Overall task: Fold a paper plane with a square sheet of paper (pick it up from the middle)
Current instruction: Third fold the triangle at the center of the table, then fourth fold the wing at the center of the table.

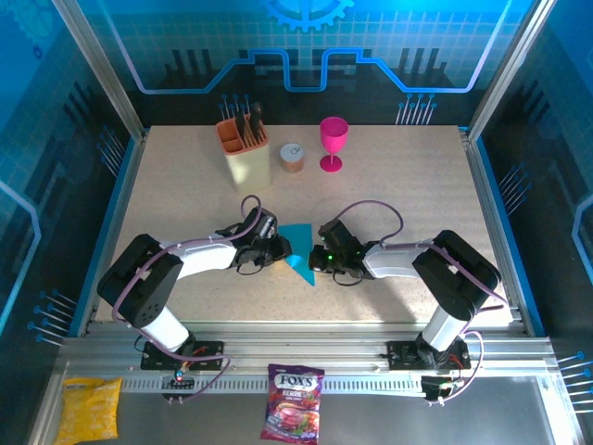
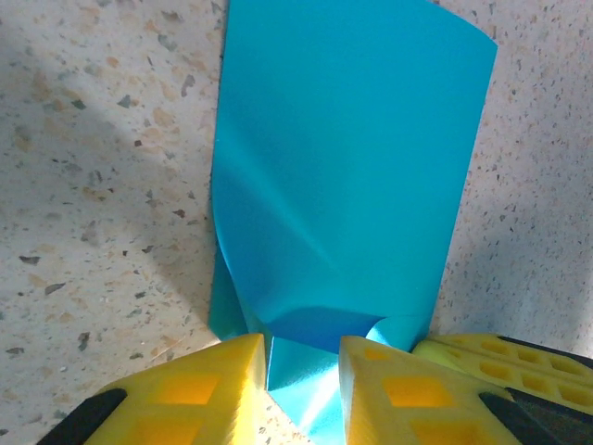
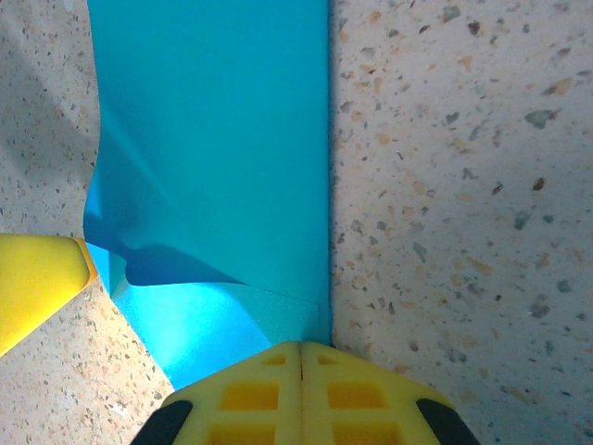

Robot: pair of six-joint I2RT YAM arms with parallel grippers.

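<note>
Square sheet of paper [image 1: 298, 247]: thin cyan triangle via top cam; curled flap at 6 via wrist cams. L claw [image 2: 304, 357] narrow, astride it; R claw [image 3: 301, 357] shut.

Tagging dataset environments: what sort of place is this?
Probably a lab or demo robot cell, not a home: aluminium-framed enclosure, blue printed wall panels, speckled tabletop with a slotted mounting rail.

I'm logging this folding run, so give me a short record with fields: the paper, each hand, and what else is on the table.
Paper: cyan sheet, partly folded, in the middle of the table.
Left hand: jaws slightly apart, paper's end between them.
Right hand: shut, at the paper's straight edge; grip unclear.
Far side: holder, tin, pink goblet.
</note>
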